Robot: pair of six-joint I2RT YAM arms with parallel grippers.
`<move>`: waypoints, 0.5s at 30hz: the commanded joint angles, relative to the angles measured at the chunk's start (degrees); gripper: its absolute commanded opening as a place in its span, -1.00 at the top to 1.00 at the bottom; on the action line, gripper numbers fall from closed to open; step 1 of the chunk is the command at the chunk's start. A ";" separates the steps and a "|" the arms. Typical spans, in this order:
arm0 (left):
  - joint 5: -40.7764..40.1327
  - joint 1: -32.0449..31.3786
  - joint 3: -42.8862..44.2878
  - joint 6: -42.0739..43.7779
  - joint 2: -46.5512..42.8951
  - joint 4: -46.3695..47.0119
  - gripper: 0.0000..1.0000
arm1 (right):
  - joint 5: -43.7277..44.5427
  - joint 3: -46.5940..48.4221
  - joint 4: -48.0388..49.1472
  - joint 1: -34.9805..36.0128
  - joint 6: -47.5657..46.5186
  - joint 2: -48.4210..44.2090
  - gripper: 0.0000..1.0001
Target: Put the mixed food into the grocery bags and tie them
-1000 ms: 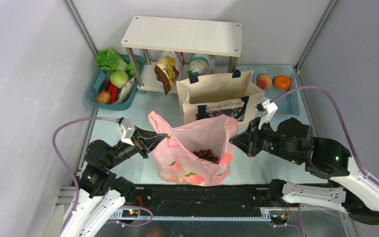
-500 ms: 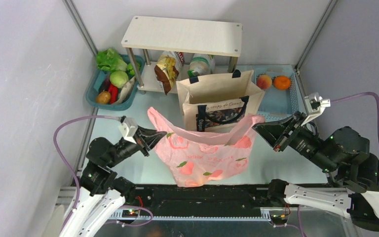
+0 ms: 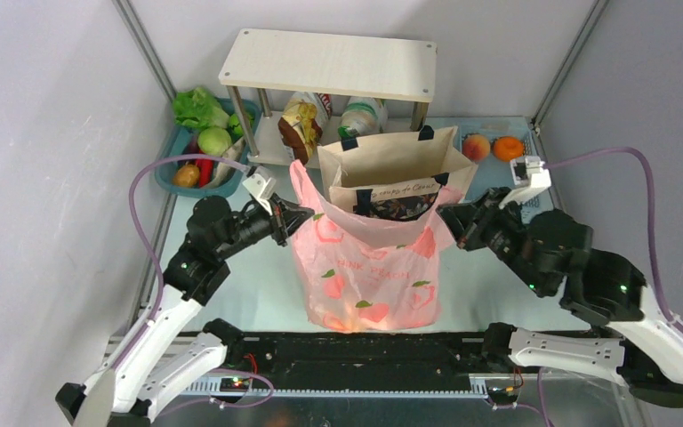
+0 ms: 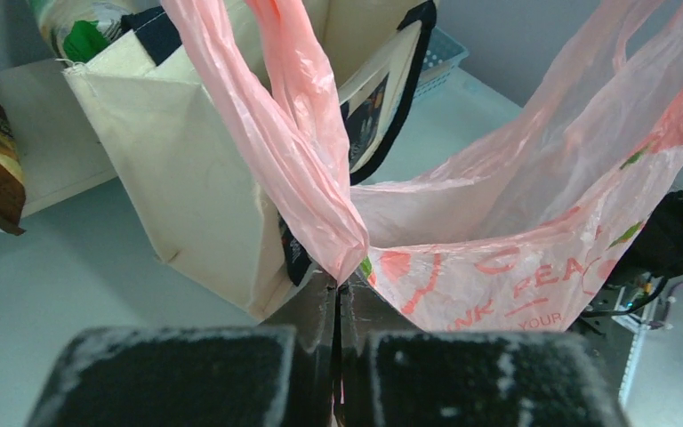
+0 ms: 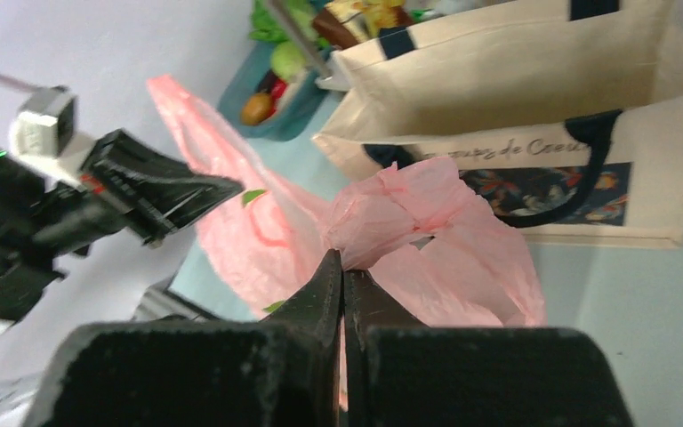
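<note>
Currently the pink bag [image 3: 369, 267] is held upright over the table [image 3: 231, 294], between the two arms and just in front of the canvas tote [image 3: 391, 160]. The overhead view does not show whether the two bags touch. The gathered plastic hides what is inside the pink bag.

Left gripper [image 3: 293, 216]: jaws fully closed, pinching the left handle [image 4: 307, 151] of the pink bag at its base. In the wrist view the handle strip rises up and away from the fingertips, across the front corner of the tote.

Right gripper [image 5: 342, 262]: jaws fully closed, pinching the right handle [image 5: 400, 205], which sits crumpled directly above the fingertips.

Governing relation: the two gripped handles lie at opposite ends of the bag mouth. The line joining them therefore runs left to right across the table, with the bag body hanging between and below. Each handle is at its own gripper, so neither arm has to reach. The left handle shows a long free strip. The right handle shows little slack beyond the pinch.

Judgement: loading of this bag appears finished, and the bag is not yet tied. The next move likely calls for opening the right gripper and closing it again for a fresh grip on the bag. Risk: the thin plastic may slip or tear, and the tote close behind limits clearance.
</note>
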 commanded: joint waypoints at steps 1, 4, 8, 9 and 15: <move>-2.57 0.54 1.30 4.39 0.66 1.84 1.00 | 9.56 0.29 4.63 -2.69 -2.43 3.41 1.00; -2.16 0.65 -1.11 5.40 -0.47 2.98 1.00 | 7.10 0.12 6.32 -5.95 -4.68 4.50 1.00; -2.52 0.68 -3.38 6.58 -2.96 3.91 1.00 | 3.62 0.10 8.11 -9.31 -7.42 5.13 1.00; -2.96 0.68 -3.65 6.97 -3.54 3.97 1.00 | 3.29 0.11 8.31 -9.89 -8.06 5.02 0.96; -4.85 0.63 -4.96 7.79 -4.89 3.85 1.00 | -7.70 -0.63 7.01 -10.85 -13.24 2.01 -0.67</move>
